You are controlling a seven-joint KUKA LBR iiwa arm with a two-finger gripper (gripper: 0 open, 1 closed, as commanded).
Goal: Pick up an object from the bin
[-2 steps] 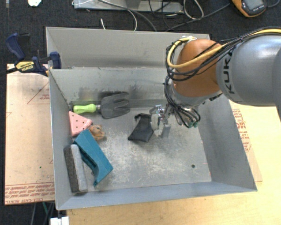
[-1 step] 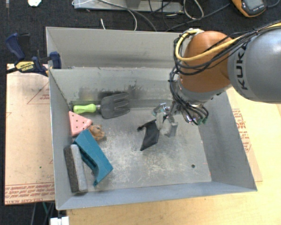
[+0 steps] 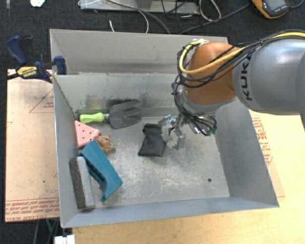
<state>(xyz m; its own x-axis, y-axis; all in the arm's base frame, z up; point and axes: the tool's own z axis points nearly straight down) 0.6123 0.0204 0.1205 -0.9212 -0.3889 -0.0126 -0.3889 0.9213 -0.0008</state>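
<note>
While beside black wedge [image 3: 152,141], claw [image 3: 173,134] under "KUKA"-lettered arm [image 3: 274,75]

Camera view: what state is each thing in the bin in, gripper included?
Black wedge: lying on the bin floor, in the middle.
Gripper: low, at the black wedge's right edge.
Green-handled tool: lying flat near the back wall.
Pink triangle: lying by the left wall.
Blue angled piece: resting beside the grey bar.
Grey bar: lying along the left wall.
</note>
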